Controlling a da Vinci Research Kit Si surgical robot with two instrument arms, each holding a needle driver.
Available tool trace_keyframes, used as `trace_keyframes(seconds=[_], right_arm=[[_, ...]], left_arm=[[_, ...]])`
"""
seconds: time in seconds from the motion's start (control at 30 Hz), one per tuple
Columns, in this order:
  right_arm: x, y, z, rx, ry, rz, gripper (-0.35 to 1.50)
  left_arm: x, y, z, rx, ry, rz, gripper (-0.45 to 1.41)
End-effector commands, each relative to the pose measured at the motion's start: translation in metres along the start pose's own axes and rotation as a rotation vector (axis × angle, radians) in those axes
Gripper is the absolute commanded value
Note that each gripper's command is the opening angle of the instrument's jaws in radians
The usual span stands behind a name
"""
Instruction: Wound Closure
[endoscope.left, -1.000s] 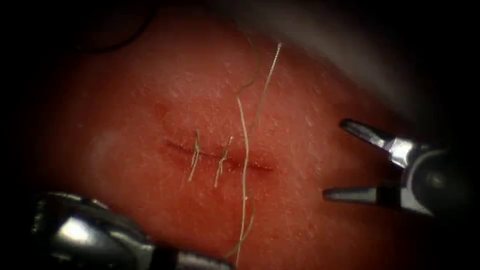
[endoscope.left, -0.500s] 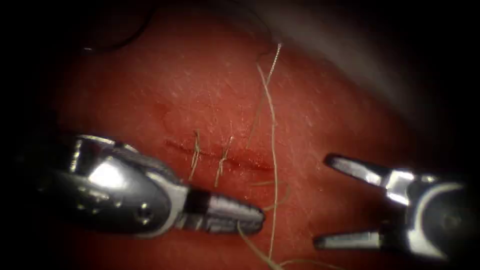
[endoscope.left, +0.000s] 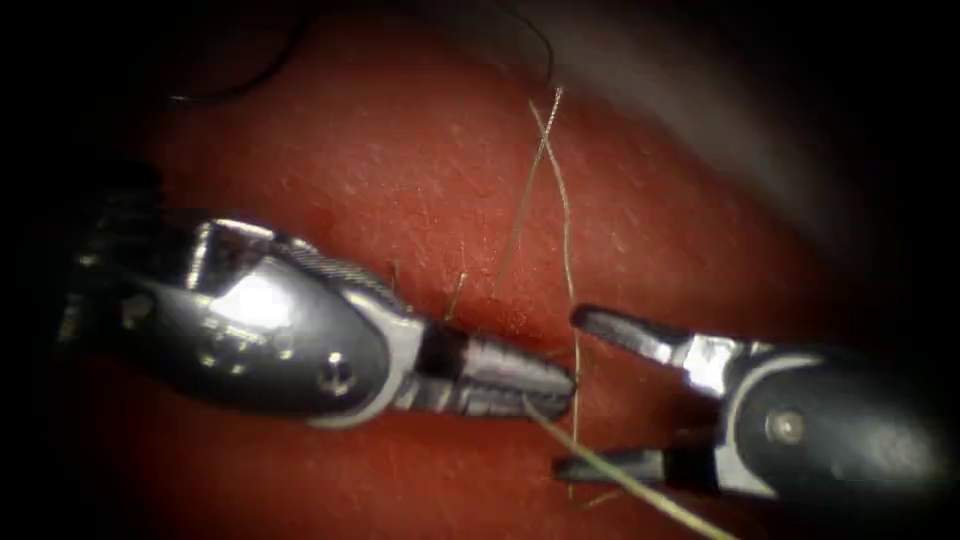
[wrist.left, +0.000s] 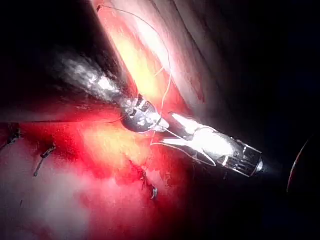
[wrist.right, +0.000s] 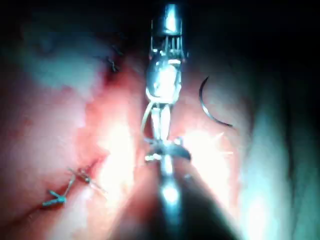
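Over the cut in the tissue (endoscope.left: 400, 170) lies my left tool (endoscope.left: 555, 385), its jaws shut on the pale thread (endoscope.left: 565, 230). One strand leaves its tip toward the lower right. My right tool (endoscope.left: 570, 392) comes in from the right with its jaws wide open. The upright strand of thread passes between them, just off the left tool's tip. Two tied stitches (endoscope.left: 455, 292) peek out behind the left tool. The curved needle (wrist.right: 210, 107) lies loose on the tissue, held by neither tool. The two tools meet tip to tip, left tool (wrist.right: 160, 125) against right tool (wrist.right: 165, 150).
The thin dark needle (endoscope.left: 240, 90) curves across the far left of the tissue. The tissue's pale far edge (endoscope.left: 700, 110) runs along the upper right. Earlier stitches (wrist.left: 45, 155) cross the cut, with red fluid around them.
My left tool has risen from the lower left and moved right over the cut. My right tool has moved left and down toward it. The thread has shifted right between them.
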Motion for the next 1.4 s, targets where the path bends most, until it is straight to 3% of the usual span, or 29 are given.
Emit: trace_keyframes(seconds=[0.03, 0.07, 0.1, 0.17, 0.3, 0.4, 0.47, 0.5, 0.57, 0.67, 0.7, 0.77, 0.83, 0.87, 1.0, 1.23, 1.33, 1.4], right_arm=[[0.0001, 0.0, 0.0014, -0.001, -0.01, 0.009, 0.41], [-0.0001, -0.0002, 0.0019, 0.015, -0.025, 0.012, 0.14], [-0.0003, -0.0003, 0.0021, 0.019, -0.036, 0.011, -0.01], [-0.0005, -0.0003, 0.0024, 0.018, -0.041, 0.008, -0.16], [-0.0008, -0.0003, 0.003, 0.017, -0.05, 0.007, -0.26], [-0.001, -0.0004, 0.0035, 0.023, -0.053, 0.004, -0.26], [-0.0008, -0.0004, 0.0038, 0.036, -0.048, -0.001, -0.08], [-0.0008, -0.0004, 0.0039, 0.042, -0.043, -0.004, -0.08], [-0.0005, -0.0006, 0.0042, 0.035, -0.008, -0.021, -0.31], [-0.0005, -0.0007, 0.0037, 0.049, 0.004, -0.047, -0.35], [-0.0006, -0.0006, 0.0035, 0.053, 0.002, -0.047, -0.35], [-0.0009, -0.0001, 0.0027, 0.057, -0.003, -0.054, -0.35], [-0.0012, 0.0004, 0.002, 0.055, -0.005, -0.054, -0.35], [-0.0015, 0.001, 0.0009, 0.046, -0.01, -0.052, -0.35], [-0.0016, 0.0017, -0.0003, 0.026, 0.006, -0.052, -0.35], [-0.0035, 0.0034, -0.0014, -0.011, 0.013, -0.013, -0.35], [-0.004, 0.0038, -0.001, -0.021, 0.01, -0.002, -0.35], [-0.0045, 0.0042, 0.0001, -0.025, -0.024, -0.003, -0.35]], left_arm=[[-0.0003, 0.0002, 0.0005, -0.001, 0.001, 0.001, -0.35], [-0.0003, 0.0002, 0.0005, -0.001, 0.001, 0.002, -0.35], [-0.0003, 0.0003, 0.0004, -0.002, 0.002, 0.002, -0.35], [-0.0003, 0.0003, 0.0003, -0.002, 0.002, 0.008, -0.35], [-0.0003, 0.0004, 0.0002, -0.003, 0.003, 0.009, -0.35], [-0.0003, 0.0005, 0.0, -0.005, 0.004, 0.01, -0.35], [-0.0004, 0.0006, -0.0002, -0.006, 0.005, 0.01, -0.35], [-0.0004, 0.0006, -0.0002, -0.006, 0.005, 0.01, -0.35], [-0.0004, 0.0006, -0.0002, -0.006, 0.005, 0.01, -0.35], [-0.0004, 0.0006, -0.0002, -0.006, 0.006, 0.01, -0.35], [-0.0003, 0.0005, -0.0003, -0.007, 0.006, 0.01, -0.22], [-0.0002, 0.0002, -0.0004, -0.008, 0.009, -0.004, 0.23], [0.0, 0.0001, -0.0007, -0.011, 0.011, -0.03, 0.4], [0.0003, -0.0002, -0.001, -0.014, 0.013, -0.109, 0.59], [0.0004, -0.0004, -0.0011, 0.02, 0.002, -0.154, 0.77], [0.0013, -0.0001, -0.0014, 0.066, 0.003, -0.161, 0.78], [0.0027, -0.0008, -0.0012, 0.101, -0.015, -0.177, 0.78], [0.0053, -0.0015, -0.0007, 0.15, -0.052, -0.207, 0.78]])
